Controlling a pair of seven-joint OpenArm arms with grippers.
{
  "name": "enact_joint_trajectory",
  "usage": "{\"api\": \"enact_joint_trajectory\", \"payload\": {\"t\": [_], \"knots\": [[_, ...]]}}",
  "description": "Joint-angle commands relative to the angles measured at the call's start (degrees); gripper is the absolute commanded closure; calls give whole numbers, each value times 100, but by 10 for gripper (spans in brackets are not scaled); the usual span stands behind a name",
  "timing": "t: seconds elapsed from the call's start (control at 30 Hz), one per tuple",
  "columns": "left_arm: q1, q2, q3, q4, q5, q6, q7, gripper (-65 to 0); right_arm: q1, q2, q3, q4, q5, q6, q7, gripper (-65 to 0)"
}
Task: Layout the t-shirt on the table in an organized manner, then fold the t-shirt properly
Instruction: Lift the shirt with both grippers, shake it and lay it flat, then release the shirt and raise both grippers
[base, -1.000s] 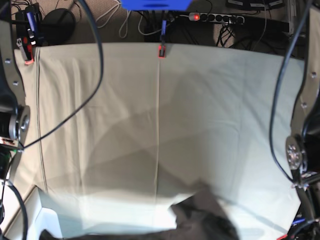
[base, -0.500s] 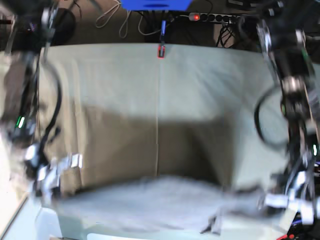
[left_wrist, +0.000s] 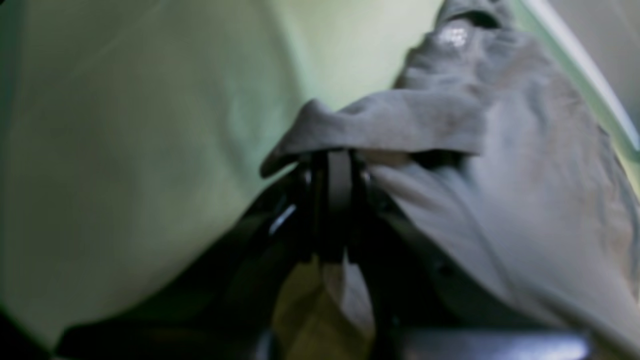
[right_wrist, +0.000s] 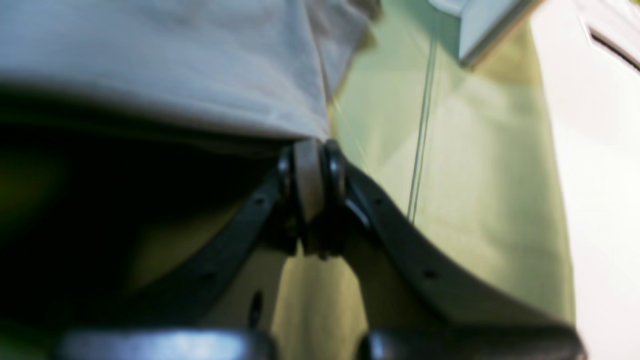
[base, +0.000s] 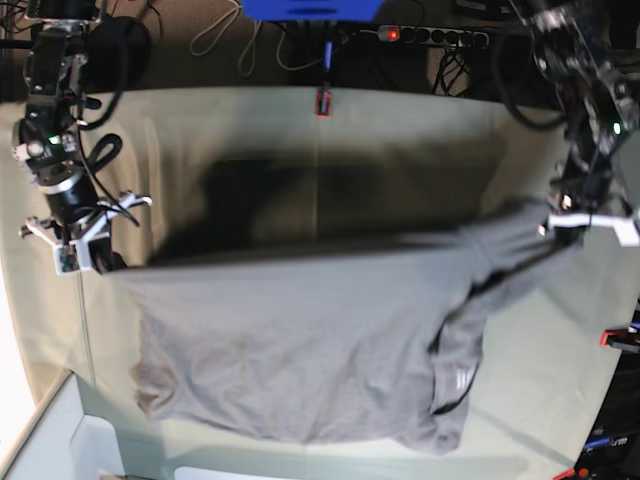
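The dark grey t-shirt (base: 300, 340) is stretched wide between both grippers over the pale green table (base: 400, 160). Its lower part drapes toward the near edge, and the collar with a printed label (base: 455, 385) sags at the lower right. My right gripper (base: 95, 262) is shut on the shirt's left corner; up close its fingers (right_wrist: 310, 160) pinch the fabric edge (right_wrist: 175, 60). My left gripper (base: 560, 235) is shut on the right corner; in the left wrist view its jaws (left_wrist: 337, 165) clamp a fold of the shirt (left_wrist: 500, 175).
A red-orange clip (base: 322, 102) sits at the table's far edge and another (base: 612, 338) at the right edge. Cables and a power strip (base: 430, 36) lie behind the table. A white box (base: 60, 440) stands at the near left corner.
The shirt was held high in the air between both grippers a second ago. Both grippers have since carried it down and toward the far side, spreading it wide.
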Motion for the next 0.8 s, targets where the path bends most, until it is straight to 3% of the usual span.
{"api": "enact_joint_trajectory", "payload": {"t": [0.0,0.1,0.2,0.33,0.43,0.63,0.77], "knots": [[38,-57,-30,183,9,-3,-147,-1,77,74,97,17,34,-63,150,0],[363,31,23,368,-298,-3,-138,-9,165,241,141,-168,25,-63,88,0],[618,66,23,394,-870,-3,161,-74,165,390,115,-370,25,-63,9,-17],[697,-75,-21,394,-1503,-3,1031,-229,121,461,150,-370,25,-63,-352,-165],[706,-260,-39,482,-1802,-3,1339,-311,-90,496,177,-194,25,-63,-369,-273],[688,-339,-663,1009,-2136,-3,1321,-326,-248,118,757,421,25,-63,-413,-376],[-296,-348,-681,693,-2074,49,1321,-326,-371,-225,686,843,25,-63,-413,-380]]}}
